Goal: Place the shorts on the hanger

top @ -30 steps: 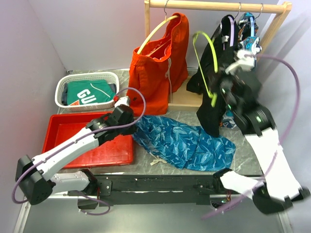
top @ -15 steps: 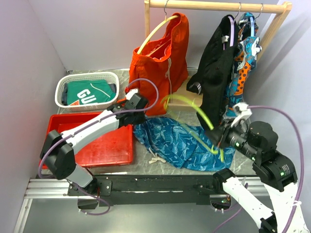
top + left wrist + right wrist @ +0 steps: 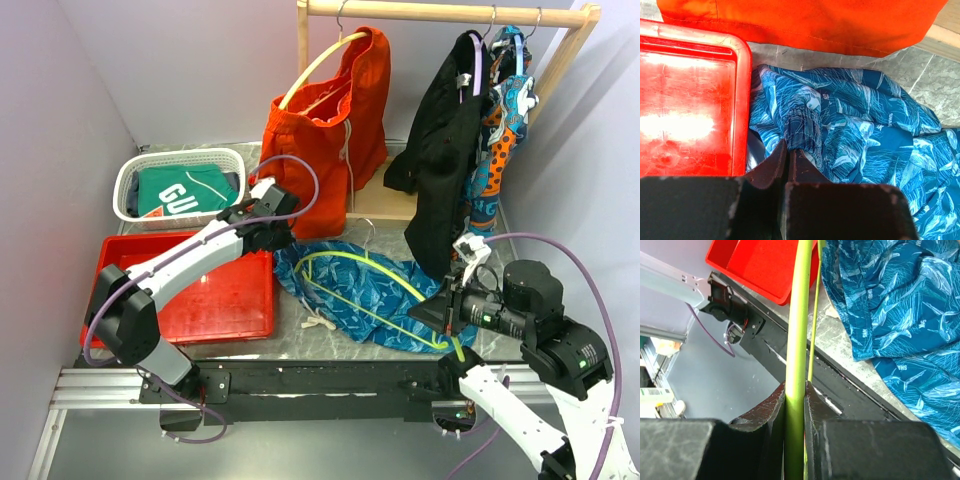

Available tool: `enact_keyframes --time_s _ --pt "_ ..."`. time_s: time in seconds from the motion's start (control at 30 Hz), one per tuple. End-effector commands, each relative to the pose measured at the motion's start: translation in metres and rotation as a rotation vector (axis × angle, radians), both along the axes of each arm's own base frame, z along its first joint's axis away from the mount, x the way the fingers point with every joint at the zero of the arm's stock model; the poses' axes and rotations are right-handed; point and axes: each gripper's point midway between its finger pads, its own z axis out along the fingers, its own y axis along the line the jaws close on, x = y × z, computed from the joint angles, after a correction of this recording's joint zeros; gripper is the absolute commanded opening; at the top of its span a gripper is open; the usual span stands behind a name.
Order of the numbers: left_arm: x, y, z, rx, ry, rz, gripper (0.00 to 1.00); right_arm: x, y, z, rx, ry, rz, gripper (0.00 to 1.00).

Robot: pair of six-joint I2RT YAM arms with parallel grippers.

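Observation:
The blue-and-teal shorts (image 3: 352, 288) lie crumpled on the table in front of the rack, and show in the left wrist view (image 3: 865, 125) and the right wrist view (image 3: 900, 305). The lime-green hanger (image 3: 345, 253) lies low over the shorts, its metal hook pointing to the back. My right gripper (image 3: 447, 312) is shut on the hanger's right end (image 3: 802, 315), with jaws (image 3: 796, 390) clamped on the green bar. My left gripper (image 3: 278, 238) is at the shorts' upper left edge, its fingers (image 3: 789, 150) shut on a bunched fold of the waistband.
A red tray (image 3: 200, 300) sits left of the shorts, against their edge (image 3: 690, 100). A white basket (image 3: 128, 178) with a green garment stands behind it. On the wooden rack (image 3: 440, 12) hang orange shorts (image 3: 330, 130), a black garment (image 3: 445, 160) and a patterned garment (image 3: 500, 110).
My right arm brought the green hanger down from beside the rack to lie over the shorts. My left gripper moved toward the back, at the shorts' upper left edge.

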Motion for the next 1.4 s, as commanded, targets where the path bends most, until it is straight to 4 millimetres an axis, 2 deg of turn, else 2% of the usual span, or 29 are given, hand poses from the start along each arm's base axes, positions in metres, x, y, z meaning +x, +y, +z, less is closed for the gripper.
enact_keyframes --time_s 0.0,0.13,0.23,0.5,0.63,0.67,0.73,0.77,0.83,0.93,0.97,1.1,1.2,1.23,1.27,1.3,1.33,1.37 --pt "0.007 -0.001 0.019 -0.018 -0.048 0.011 0.01 0.009 0.009 0.011 0.016 -0.068 0.045 0.0" --pt "0.002 0.0 0.022 -0.022 -0.051 -0.015 0.01 0.022 0.004 0.008 -0.014 -0.087 -0.011 0.0" --pt "-0.005 -0.003 0.027 -0.048 -0.056 -0.049 0.01 0.023 0.007 0.011 0.002 -0.101 -0.002 0.0" --pt "-0.022 -0.009 0.062 -0.104 -0.109 -0.137 0.01 0.033 0.019 0.016 0.062 -0.132 0.01 0.0" --pt "-0.034 -0.015 0.079 -0.105 -0.137 -0.177 0.01 0.031 0.023 0.032 0.113 -0.192 0.029 0.0" --pt "-0.038 -0.02 0.089 -0.115 -0.155 -0.193 0.01 0.03 0.025 0.037 0.13 -0.209 0.038 0.0" --pt "-0.046 -0.018 0.096 -0.091 -0.16 -0.186 0.01 0.03 0.027 0.042 0.148 -0.227 0.039 0.0" --pt "-0.053 -0.024 0.11 -0.104 -0.182 -0.203 0.01 0.031 0.027 0.047 0.16 -0.245 0.038 0.0" --pt "-0.064 -0.02 0.122 -0.089 -0.202 -0.185 0.01 0.029 0.03 0.052 0.181 -0.259 0.052 0.0" --pt "-0.074 -0.017 0.147 -0.13 -0.235 -0.159 0.01 0.03 0.036 0.061 0.207 -0.28 0.071 0.0" --pt "-0.079 -0.016 0.161 -0.165 -0.263 -0.158 0.01 0.029 0.039 0.064 0.219 -0.293 0.084 0.0" --pt "-0.096 -0.02 0.187 -0.226 -0.301 -0.185 0.01 0.028 0.052 0.075 0.26 -0.334 0.118 0.0" --pt "-0.107 -0.021 0.2 -0.22 -0.321 -0.194 0.01 0.029 0.068 0.073 0.267 -0.362 0.153 0.0" --pt "-0.109 -0.021 0.202 -0.22 -0.324 -0.194 0.01 0.033 0.076 0.059 0.248 -0.345 0.162 0.0" --pt "-0.112 -0.021 0.203 -0.216 -0.325 -0.202 0.01 0.035 0.084 0.062 0.273 -0.376 0.171 0.0" --pt "-0.112 -0.019 0.202 -0.208 -0.328 -0.198 0.01 0.033 0.092 0.056 0.271 -0.39 0.185 0.0" --pt "-0.113 -0.018 0.201 -0.202 -0.326 -0.198 0.01 0.039 0.101 0.033 0.236 -0.377 0.186 0.0" --pt "-0.114 -0.016 0.196 -0.191 -0.324 -0.2 0.01 0.042 0.11 0.034 0.26 -0.412 0.184 0.0"
